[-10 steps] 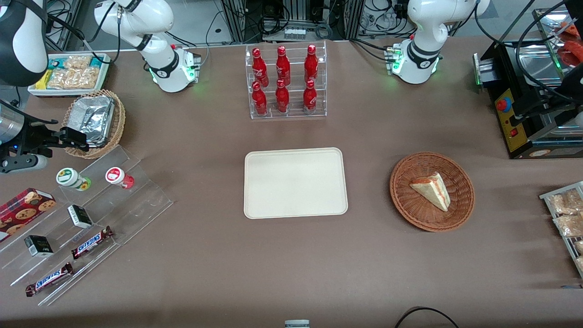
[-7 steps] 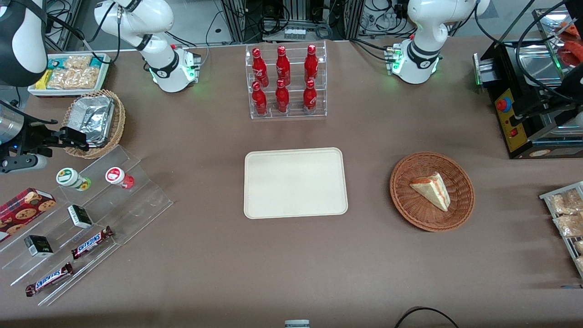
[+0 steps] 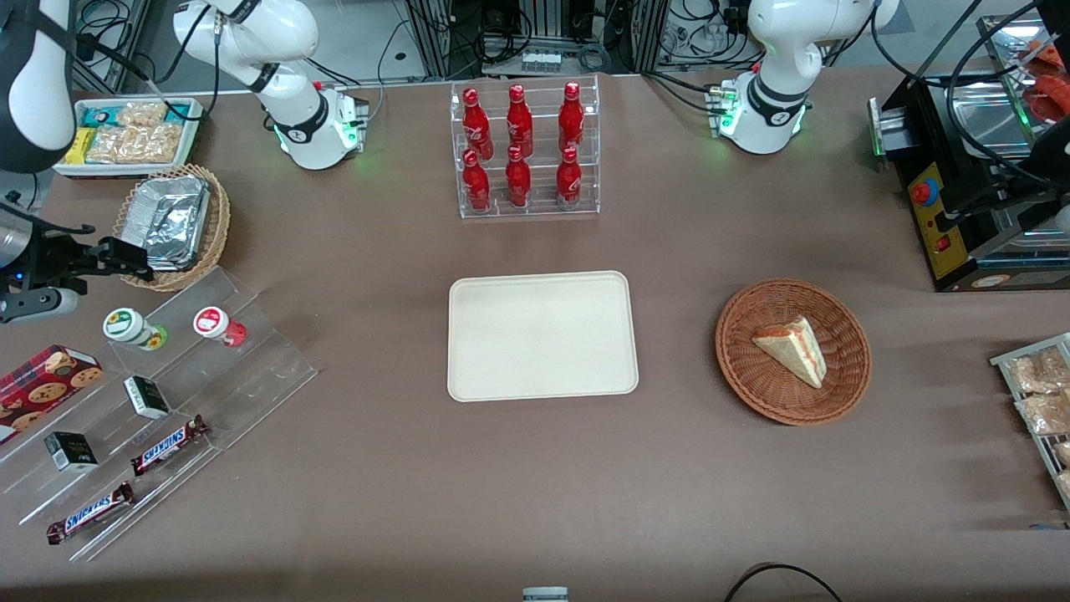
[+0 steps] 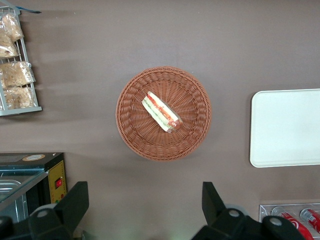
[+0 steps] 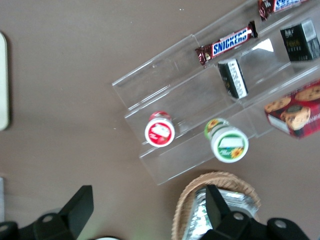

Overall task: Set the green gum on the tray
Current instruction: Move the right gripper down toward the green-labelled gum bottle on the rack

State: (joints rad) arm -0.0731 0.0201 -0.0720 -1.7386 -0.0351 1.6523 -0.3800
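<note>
The green gum [image 3: 132, 328], a small bottle with a white lid and a green mark, stands on the top step of a clear acrylic stand [image 3: 251, 368]; it also shows in the right wrist view [image 5: 229, 142]. The red gum [image 3: 217, 324] stands beside it and shows in the wrist view too [image 5: 159, 130]. The cream tray [image 3: 542, 334] lies flat at the table's middle; its edge shows in the wrist view [image 5: 2, 85]. My right gripper [image 3: 124, 256] hovers open and empty [image 5: 148, 210], a little farther from the front camera than the green gum, over the foil basket's rim.
A wicker basket with a foil container [image 3: 171, 221] sits under the gripper. Snickers bars [image 3: 167, 445], small dark boxes [image 3: 146, 396] and a cookie box [image 3: 46, 385] lie on the stand. A rack of red bottles [image 3: 522, 150] and a sandwich basket [image 3: 792, 351] stand elsewhere.
My right gripper has shifted slightly toward the working arm's end of the table. Nothing else has moved.
</note>
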